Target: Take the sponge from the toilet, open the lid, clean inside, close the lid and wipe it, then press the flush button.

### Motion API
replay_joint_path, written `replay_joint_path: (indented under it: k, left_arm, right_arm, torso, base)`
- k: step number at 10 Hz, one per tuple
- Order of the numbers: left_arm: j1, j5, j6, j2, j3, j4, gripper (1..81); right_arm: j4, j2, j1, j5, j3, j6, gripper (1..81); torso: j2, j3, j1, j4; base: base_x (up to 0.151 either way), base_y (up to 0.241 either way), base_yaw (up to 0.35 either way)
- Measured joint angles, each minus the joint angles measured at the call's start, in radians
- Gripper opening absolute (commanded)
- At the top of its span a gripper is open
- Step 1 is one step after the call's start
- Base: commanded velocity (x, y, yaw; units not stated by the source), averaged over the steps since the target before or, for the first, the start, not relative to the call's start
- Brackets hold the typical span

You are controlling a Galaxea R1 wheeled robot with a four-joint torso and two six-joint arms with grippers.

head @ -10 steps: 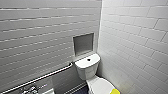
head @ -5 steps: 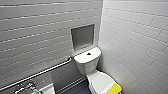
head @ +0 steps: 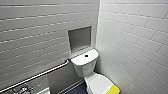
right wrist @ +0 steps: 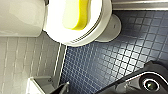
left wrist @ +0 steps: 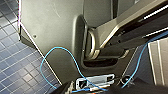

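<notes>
The white toilet (head: pixel 84 65) stands in the corner of the tiled room, its tank against the back wall. A small dark flush button (head: pixel 86 55) sits in the middle of the tank top. The lid (head: pixel 98 83) is down over the bowl. On the lid lies the yellow sponge (head: pixel 114 89), free of any grip. From above, the right wrist view has the sponge (right wrist: pixel 75 13) on the lid (right wrist: pixel 57 15) beside the tank (right wrist: pixel 20 17), well away from the arm. Both my grippers are open.
A metal grab bar (head: pixel 37 75) runs along the left wall towards the tank. A square niche (head: pixel 80 38) is set in the wall above it. A metal tap (head: pixel 20 89) peeks in low on the left. Dark blue tiles (right wrist: pixel 120 55) cover the floor.
The head view has shifted slightly, so the camera has moved. The toilet and the sponge lie as before.
</notes>
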Motion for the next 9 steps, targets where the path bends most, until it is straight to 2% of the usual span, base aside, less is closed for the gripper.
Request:
replay_joint_path:
  k: [1,2,5,9]
  left_arm:
    - [0.0,-0.001,0.0,0.01,-0.022,0.0,81.1]
    - [0.001,0.0,0.0,0.02,-0.038,0.0,81.1]
    - [0.022,-0.001,0.0,0.026,-0.044,0.0,81.1]
    - [0.048,-0.003,0.0,0.039,-0.046,0.0,81.1]
  right_arm:
    - [0.0,0.0,-0.005,-0.002,-0.001,0.0,81.1]
    - [0.0,0.0,-0.011,-0.011,-0.001,0.007,81.1]
    - [-0.001,0.0,0.048,-0.007,-0.001,0.046,81.1]
    - [0.0,-0.003,0.131,-0.015,-0.001,0.074,81.1]
  torso:
    - [-0.025,0.0,0.016,-0.014]
    - [-0.058,0.0,0.037,-0.019]
    - [-0.158,-0.012,0.099,-0.02]
    - [-0.294,-0.135,0.185,-0.02]
  base:
    - [0.0,0.0,0.0]
    - [0.0,0.0,0.0]
    - [0.0,0.0,0.0]
    - [0.0,0.0,0.0]
